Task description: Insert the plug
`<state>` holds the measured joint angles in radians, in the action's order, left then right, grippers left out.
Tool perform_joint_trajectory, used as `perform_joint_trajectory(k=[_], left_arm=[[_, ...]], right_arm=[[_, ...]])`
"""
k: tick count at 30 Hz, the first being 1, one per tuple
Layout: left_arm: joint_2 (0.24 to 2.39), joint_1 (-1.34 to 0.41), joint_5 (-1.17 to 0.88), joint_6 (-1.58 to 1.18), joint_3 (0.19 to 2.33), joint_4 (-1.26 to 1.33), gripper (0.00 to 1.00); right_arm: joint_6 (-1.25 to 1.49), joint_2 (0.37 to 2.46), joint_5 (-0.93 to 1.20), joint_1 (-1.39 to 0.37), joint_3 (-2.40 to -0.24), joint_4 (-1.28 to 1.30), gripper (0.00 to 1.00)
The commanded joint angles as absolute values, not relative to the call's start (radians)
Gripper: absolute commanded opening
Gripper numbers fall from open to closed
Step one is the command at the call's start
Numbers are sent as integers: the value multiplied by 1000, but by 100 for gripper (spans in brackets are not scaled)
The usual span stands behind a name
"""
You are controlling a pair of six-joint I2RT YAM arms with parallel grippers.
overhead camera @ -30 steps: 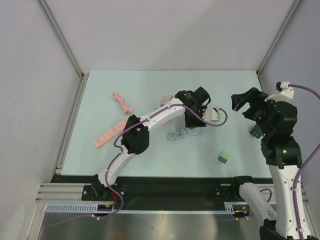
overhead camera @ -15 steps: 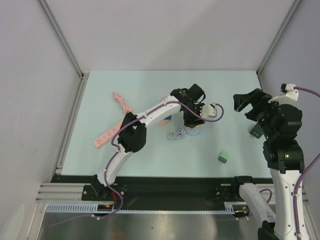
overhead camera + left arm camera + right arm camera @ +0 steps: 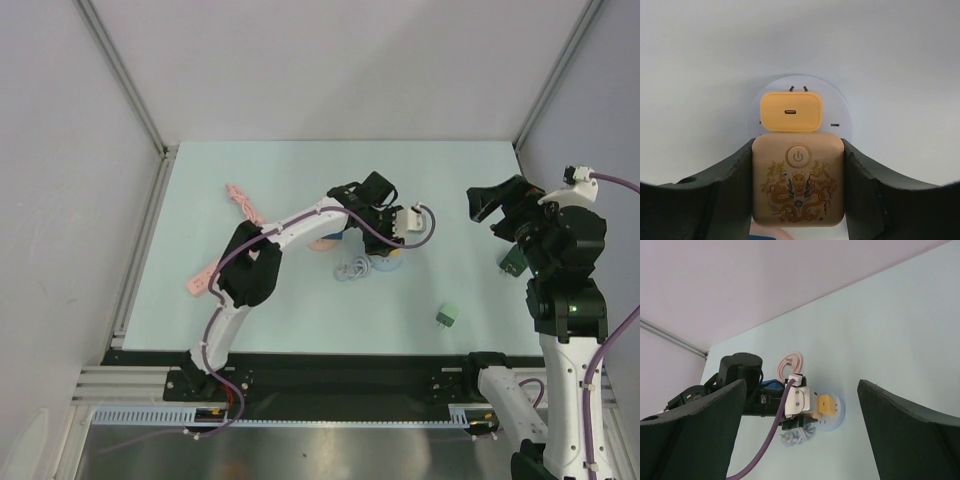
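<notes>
The left pincer (image 3: 798, 150) is gripping a gold block (image 3: 798, 197) with a power button; just beyond its fingertips a yellow plug (image 3: 790, 111) is sitting against a round white socket (image 3: 840, 107); the right pincer (image 3: 801, 387) is hanging wide open and empty, well apart, above the table (image 3: 280, 170).

The pale mint table (image 3: 300, 170) carries a few scattered items. A pink power strip (image 3: 198, 282) lies at eight o'clock, partly hidden. A pink braided cord (image 3: 243, 202) lies at ten o'clock. Near the centre a round white socket disc (image 3: 836, 410) lies just beside a loose coil of grey cable (image 3: 351, 269). A small green plug (image 3: 446, 317) lies at four o'clock, and a darker green piece (image 3: 511, 262) at three.
</notes>
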<state>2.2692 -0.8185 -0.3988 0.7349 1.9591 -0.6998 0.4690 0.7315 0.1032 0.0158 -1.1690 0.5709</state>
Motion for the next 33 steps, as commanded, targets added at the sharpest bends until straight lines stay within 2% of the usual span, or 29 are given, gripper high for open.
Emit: perform_joint_trajectory(k=[1,7,17,24,30,32,33], left_arm=[[2322,-761,-353,704,1812,-747,0],[2278,-733,-351,690,1735,-698,0],[2335,-721,-365,647,1753,-689,0],[2263,-710,-390,589,1615,-575,0],[2252,-703,-370,551,1615,-565,0],[2241,-703,-364,554,1620,-565,6],[2237,-701,-365,554,1624,-563,13]], right_arm=[[482,735,127,21,-1170,545,100],[486,735,138,21,-1166,532,100],[468,733,118,11,-1166,535,100],[460,735,106,3,-1196,545,100],[448,724,92,3,-1236,572,100],[448,721,87,3,-1255,580,100],[449,718,87,3,-1261,584,100]])
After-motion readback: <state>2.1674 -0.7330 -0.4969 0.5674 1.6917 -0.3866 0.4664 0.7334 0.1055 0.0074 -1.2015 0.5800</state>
